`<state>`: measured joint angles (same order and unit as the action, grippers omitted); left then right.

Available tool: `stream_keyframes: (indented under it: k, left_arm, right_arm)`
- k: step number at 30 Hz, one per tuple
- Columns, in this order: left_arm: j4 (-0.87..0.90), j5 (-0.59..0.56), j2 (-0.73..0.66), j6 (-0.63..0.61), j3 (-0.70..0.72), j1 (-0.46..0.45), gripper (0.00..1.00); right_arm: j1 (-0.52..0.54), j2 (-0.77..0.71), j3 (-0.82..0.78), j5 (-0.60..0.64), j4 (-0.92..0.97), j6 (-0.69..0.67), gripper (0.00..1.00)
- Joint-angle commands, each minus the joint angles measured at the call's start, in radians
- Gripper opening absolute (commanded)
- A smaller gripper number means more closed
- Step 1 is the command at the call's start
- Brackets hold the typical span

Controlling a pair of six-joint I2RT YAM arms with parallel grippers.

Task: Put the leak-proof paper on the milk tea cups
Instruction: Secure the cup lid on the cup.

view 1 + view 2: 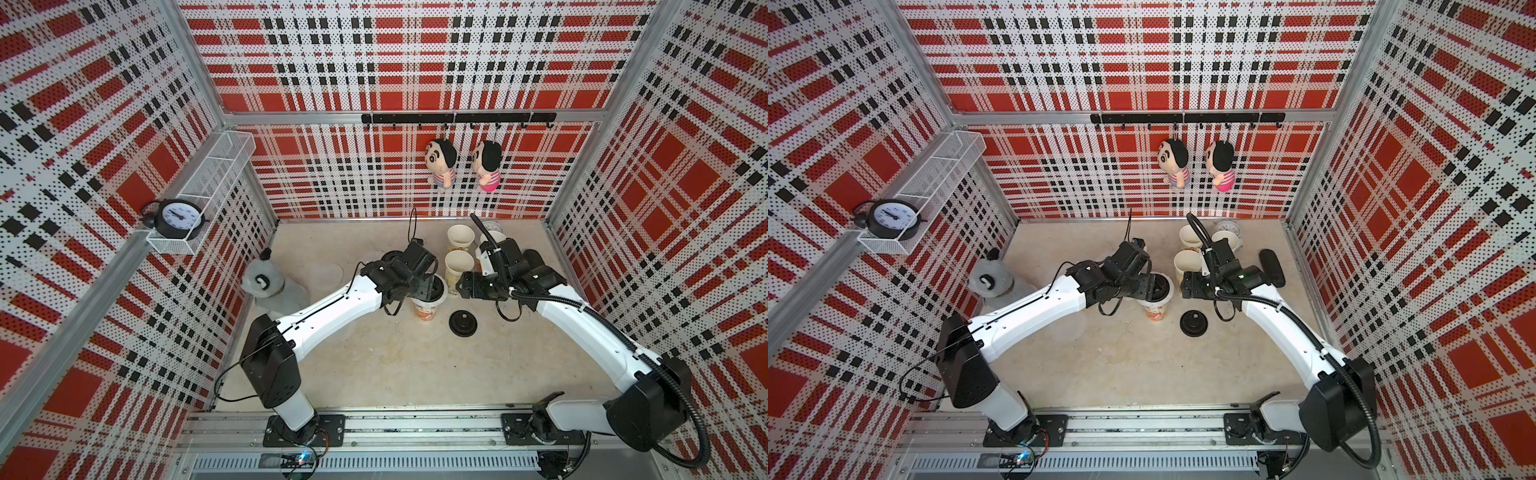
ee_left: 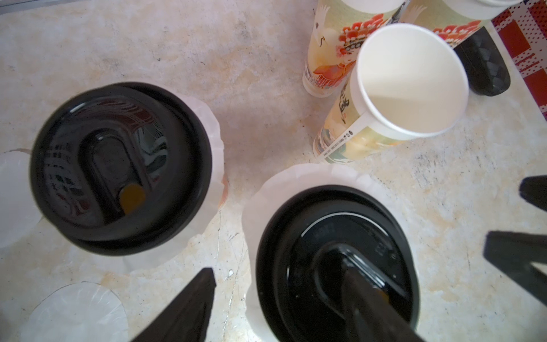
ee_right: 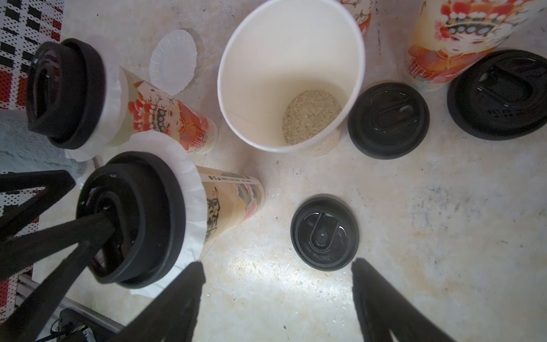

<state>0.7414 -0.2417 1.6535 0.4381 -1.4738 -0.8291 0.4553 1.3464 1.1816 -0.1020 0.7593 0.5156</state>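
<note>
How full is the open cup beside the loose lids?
Nearly empty: the cup shows only a thin grainy layer at its bottom.

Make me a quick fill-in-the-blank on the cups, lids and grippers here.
1. ___ of the milk tea cups wear a black lid over leak-proof paper.
2. In the right wrist view, ___ loose lids lie on the table.
3. The right gripper hangs ___ and empty.
Missing words: two; three; open.

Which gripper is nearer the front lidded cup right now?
Left. The left gripper is over the lidded cup, one of its fingers on the black lid; the right gripper hangs beside it, apart.
</note>
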Motion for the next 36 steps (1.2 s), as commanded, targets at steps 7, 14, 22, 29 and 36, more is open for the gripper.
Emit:
stream_keyframes:
  k: [7,14,22,29,36]
  left_arm:
    - [0.024,-0.002,0.000,0.007,0.042,-0.016,0.71]
    - [0.019,-0.003,-0.009,0.014,0.062,-0.018,0.71]
    - [0.010,0.001,-0.013,0.015,0.075,-0.018,0.71]
    - [0.005,0.006,-0.012,0.014,0.079,-0.018,0.70]
    - [-0.010,0.010,-0.011,0.015,0.090,-0.017,0.70]
  right_arm:
    - [0.058,0.064,0.028,-0.024,-0.064,0.018,0.79]
    - [0.071,0.070,0.051,-0.021,-0.067,0.026,0.78]
    - [0.077,0.088,0.059,-0.022,-0.074,0.027,0.77]
    - [0.082,0.122,0.058,-0.028,-0.095,0.031,0.75]
    - [0.084,0.111,0.020,0.011,-0.081,0.031,0.74]
